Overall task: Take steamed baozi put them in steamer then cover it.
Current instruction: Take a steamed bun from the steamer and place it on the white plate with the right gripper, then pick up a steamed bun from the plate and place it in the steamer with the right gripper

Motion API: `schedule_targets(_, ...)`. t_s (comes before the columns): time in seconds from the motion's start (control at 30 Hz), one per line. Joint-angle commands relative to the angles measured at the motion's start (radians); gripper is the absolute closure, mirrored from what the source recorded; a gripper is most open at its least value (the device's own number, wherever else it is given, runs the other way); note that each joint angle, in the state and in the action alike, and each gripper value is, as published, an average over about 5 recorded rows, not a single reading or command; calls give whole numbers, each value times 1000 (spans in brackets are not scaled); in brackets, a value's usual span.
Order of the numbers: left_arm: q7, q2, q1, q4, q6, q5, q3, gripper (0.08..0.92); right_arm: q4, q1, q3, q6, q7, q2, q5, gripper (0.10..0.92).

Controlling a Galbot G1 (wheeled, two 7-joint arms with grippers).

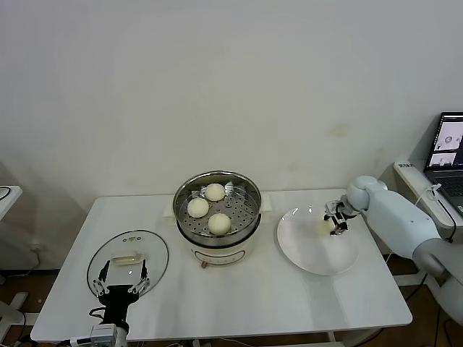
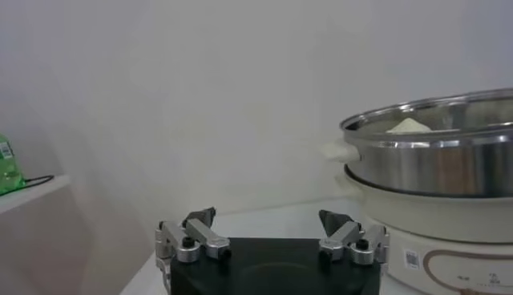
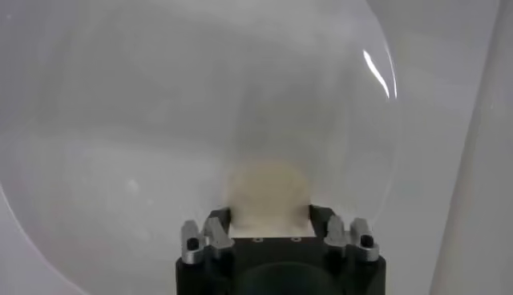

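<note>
- Between my right gripper (image 3: 271, 228) fingers sits the fourth steamed baozi (image 3: 268, 192), jaws closing toward its sides, over the white plate (image 1: 307, 253) beside the steamer (image 1: 217, 249).
- At the table's (image 1: 275, 303) near left corner, my left gripper (image 1: 123, 278) hangs with jaws spread wide, holding nothing, over the cover (image 1: 155, 249), which lies flat.
- Three baozi (image 1: 198, 207) rest on the steamer's perforated tray.
- Steamer base carries a small label (image 2: 411, 259); its writing cannot be read.
- Only the head view shows the laptop (image 1: 450, 155); only the left wrist view shows a green bottle (image 2: 6, 164).

baozi (image 1: 197, 207) creamy-white | steamer (image 1: 246, 231) shiny steel, perforated tray, white base | plate (image 1: 311, 256) white, perhaps glossy
</note>
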Motion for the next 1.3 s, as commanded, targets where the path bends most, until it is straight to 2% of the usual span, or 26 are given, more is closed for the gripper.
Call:
schedule_targets(0.03,0,1,0,1,1,0,0,177,56,30,-31,-25,-11,-31,55,495)
schedule_targets(0.53,-2,-3,-18,5,3,5,23,177,406,399,-328,-172,-18,-175,387,499)
schedule_targets(0.8,-3,-10,-27,1,5,20,39,177,606,578,-496,-291,58,-144,589,494)
schedule_targets(1.3,-4,-10,-32,4,4,23,32,177,604,646,-627,-423,222,100,833,491)
